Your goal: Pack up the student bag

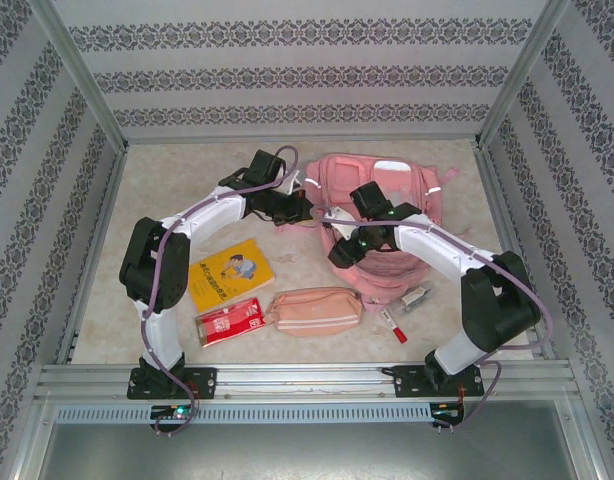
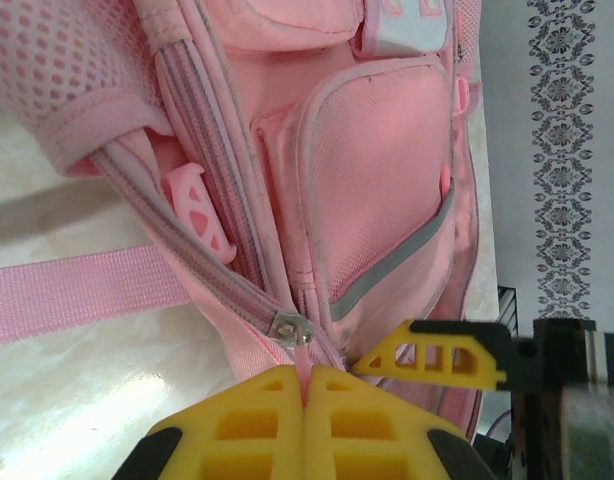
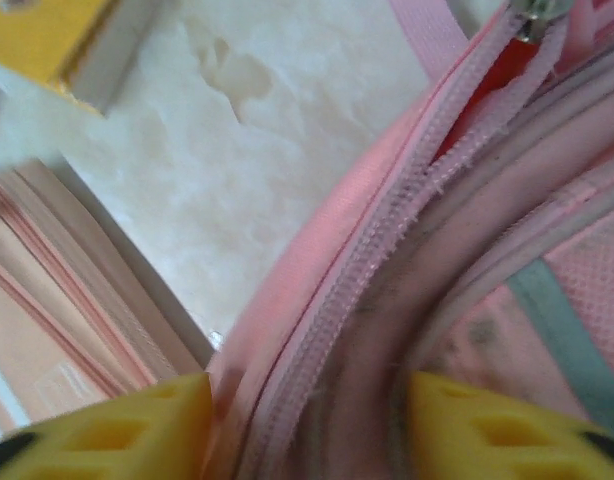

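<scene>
The bench (image 1: 167,190) has a pale marbled top. The student bag (image 1: 342,175) lies flat on it, directly under both claws and reaching beyond them to the far side.

The left claw (image 2: 307,392) is fully closed. It pinches the thin pink pull tab (image 2: 304,354) that hangs from the metal zipper slider (image 2: 291,328); the slider sits just in front of the fingertips. The right claw (image 3: 312,405) is just to the right of the left one, at the bag's zipper edge. Its two yellow fingers (image 3: 117,425) stand apart, with the bag's zipper seam filling the space between them. Whether they press on it or only stand around it, I cannot tell.

On the near side of the left claw lies a yellow book (image 1: 230,272), and a red packet (image 1: 230,322) lies nearer still. A pink pouch (image 1: 312,310) lies on the near side of the right claw. A red marker (image 1: 393,326) is near and to the right of that claw.
</scene>
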Motion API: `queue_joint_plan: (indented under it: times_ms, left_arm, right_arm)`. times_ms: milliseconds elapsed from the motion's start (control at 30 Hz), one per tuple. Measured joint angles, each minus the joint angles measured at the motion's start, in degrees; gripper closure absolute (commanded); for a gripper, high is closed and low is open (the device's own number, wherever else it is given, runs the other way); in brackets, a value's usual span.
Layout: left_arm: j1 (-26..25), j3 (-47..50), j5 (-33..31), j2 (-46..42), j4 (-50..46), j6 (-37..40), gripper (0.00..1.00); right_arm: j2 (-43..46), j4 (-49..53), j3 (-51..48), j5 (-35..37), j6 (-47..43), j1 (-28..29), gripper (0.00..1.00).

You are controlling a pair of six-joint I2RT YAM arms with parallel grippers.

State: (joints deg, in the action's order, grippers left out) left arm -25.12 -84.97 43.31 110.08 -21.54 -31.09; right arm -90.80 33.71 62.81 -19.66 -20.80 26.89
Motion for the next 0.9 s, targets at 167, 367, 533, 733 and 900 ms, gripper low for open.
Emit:
queue_joint_plan:
  times_ms: [167,367,533,733,900]
  left_arm:
    - [0.2,-0.5,-0.9,0.0,-1.6,3.7,1.00]
    - [2.8,-1.5,-4.5,0.1,-4.9,11.1,1.00]
    - [5.6,-3.4,-7.8,2.1,-6.3,15.3,1.00]
    - [5.7,-6.3,-9.7,5.0,-7.3,16.2,1.00]
    - [7.1,-5.7,-16.3,5.3,-6.0,15.9,0.89]
  right_arm:
    - [0.2,3.6,1.7,-0.3,-6.4,0.3,1.00]
    - [3.5,7.9,2.6,-1.0,-17.6,0.3,1.00]
    - [5.4,11.5,4.3,-0.5,-24.6,0.4,1.00]
    - [5.8,11.0,5.0,1.0,-28.2,0.4,0.82]
    - [7.7,5.2,2.8,2.3,-24.3,0.9,0.41]
